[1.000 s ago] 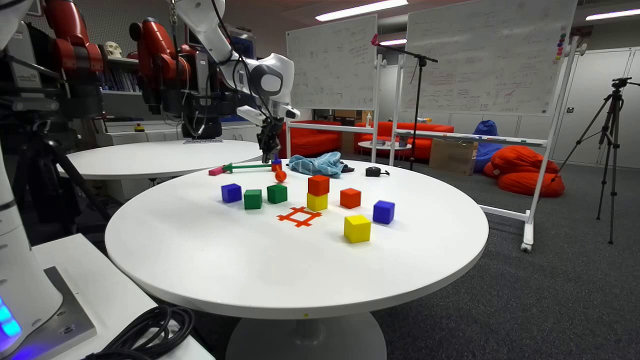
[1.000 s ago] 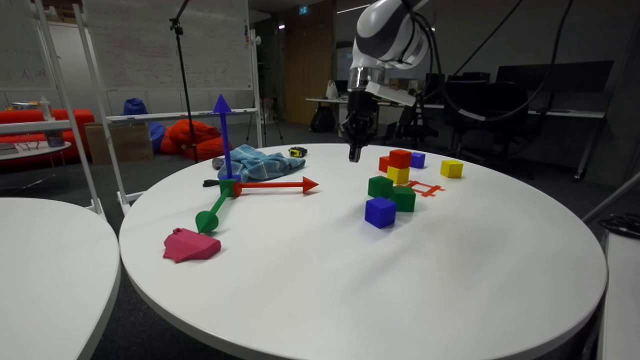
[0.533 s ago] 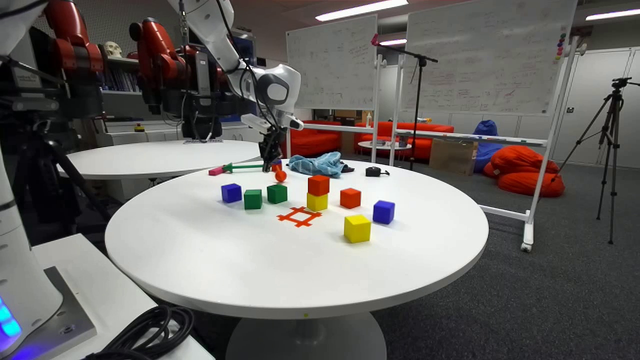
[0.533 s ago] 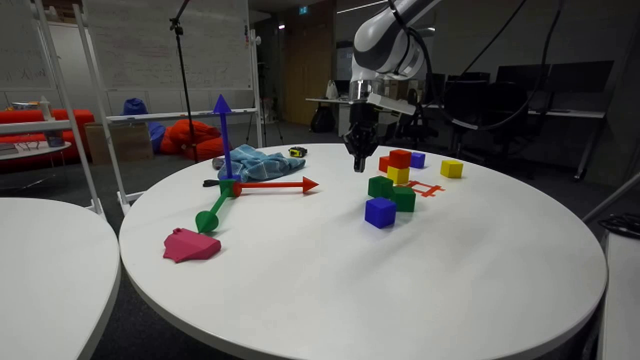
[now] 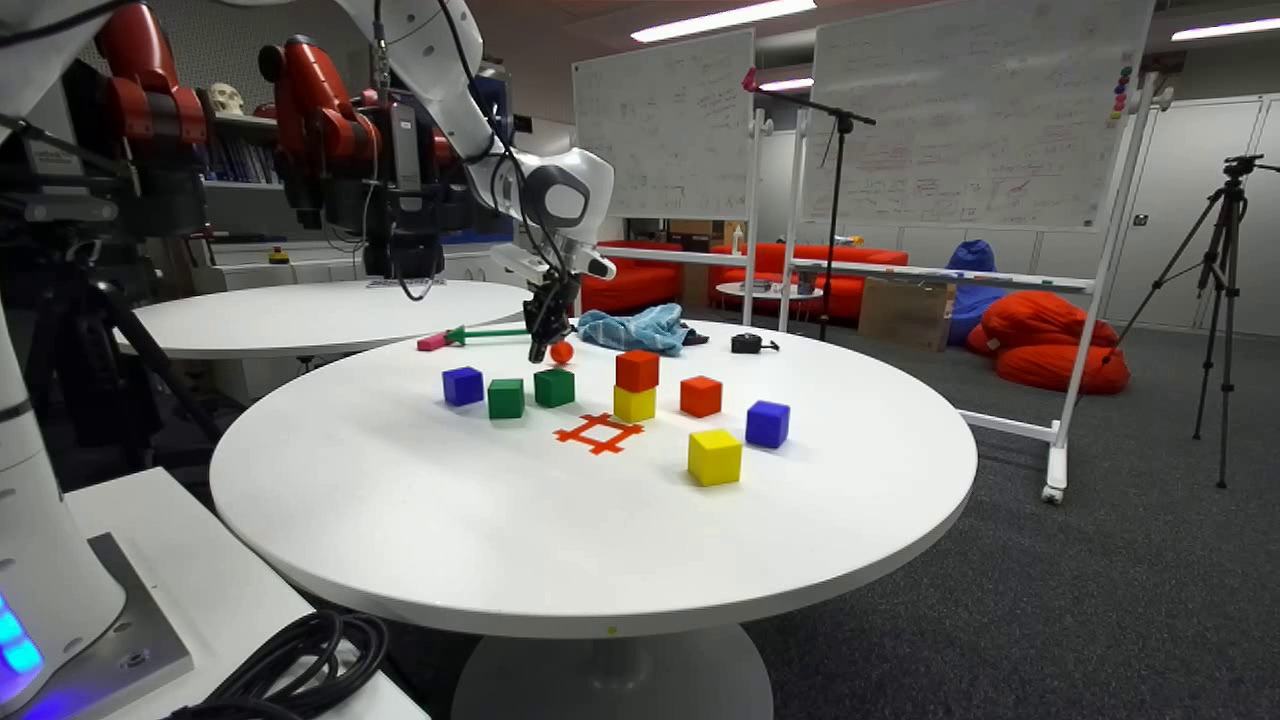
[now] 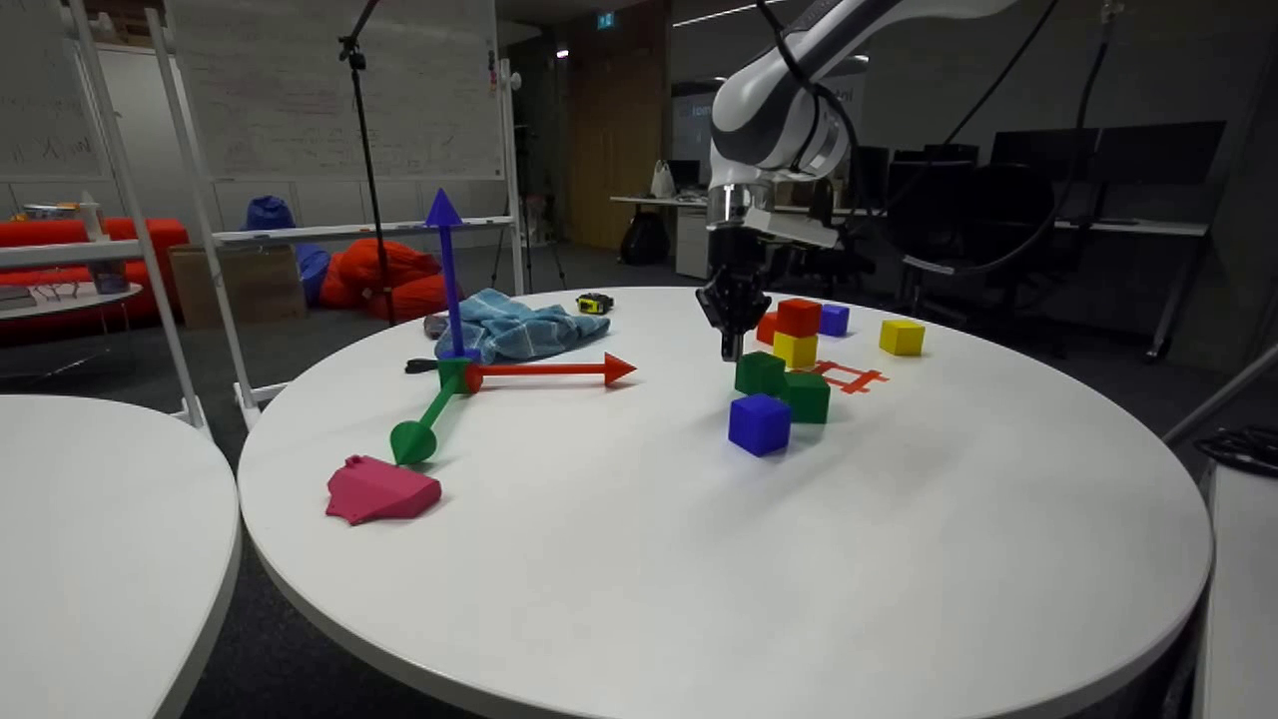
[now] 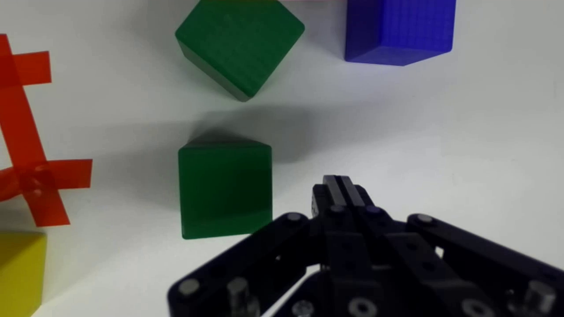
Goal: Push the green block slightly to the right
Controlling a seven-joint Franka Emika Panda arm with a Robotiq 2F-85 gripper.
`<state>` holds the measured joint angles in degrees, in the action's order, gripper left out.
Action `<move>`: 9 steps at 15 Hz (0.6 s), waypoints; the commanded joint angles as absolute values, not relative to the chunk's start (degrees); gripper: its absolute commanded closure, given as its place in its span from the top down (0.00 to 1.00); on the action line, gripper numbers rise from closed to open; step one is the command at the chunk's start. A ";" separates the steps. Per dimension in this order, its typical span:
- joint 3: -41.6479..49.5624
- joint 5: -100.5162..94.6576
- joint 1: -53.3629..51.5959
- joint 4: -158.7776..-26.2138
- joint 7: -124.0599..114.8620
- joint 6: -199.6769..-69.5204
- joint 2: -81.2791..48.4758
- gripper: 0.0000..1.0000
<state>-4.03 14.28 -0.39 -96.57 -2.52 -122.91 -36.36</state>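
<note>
Robot gripper, its two fingers pressed together with nothing between them, hangs just beside a green block resting on a round white table. In the wrist view, a band of tabletop shows between fingertips and block, with crossing strips of red tape on the block's far side. Another green block and a blue cube sit nearby, apart from each other.

Cubic green block, flat on white tabletop
</note>
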 commanded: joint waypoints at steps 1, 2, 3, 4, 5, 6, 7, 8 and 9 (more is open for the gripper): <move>-4.28 15.59 1.57 -96.18 -0.85 -121.15 -36.96 0.00; -4.15 15.69 1.94 -96.54 -0.88 -121.41 -37.02 0.00; -4.14 15.93 2.43 -96.63 -0.69 -121.41 -37.19 0.00; -4.05 16.13 2.95 -97.00 -0.64 -121.50 -37.20 0.00; -4.10 16.48 3.57 -97.03 -0.39 -121.39 -37.34 0.00; -3.97 16.70 4.03 -97.12 -0.46 -121.41 -37.46 0.00; -3.96 17.10 4.57 -97.28 -0.36 -121.41 -37.53 0.00; -3.98 17.46 5.04 -97.35 -0.25 -121.44 -37.66 0.00; -4.00 17.95 5.57 -97.48 -0.06 -121.45 -37.85 0.00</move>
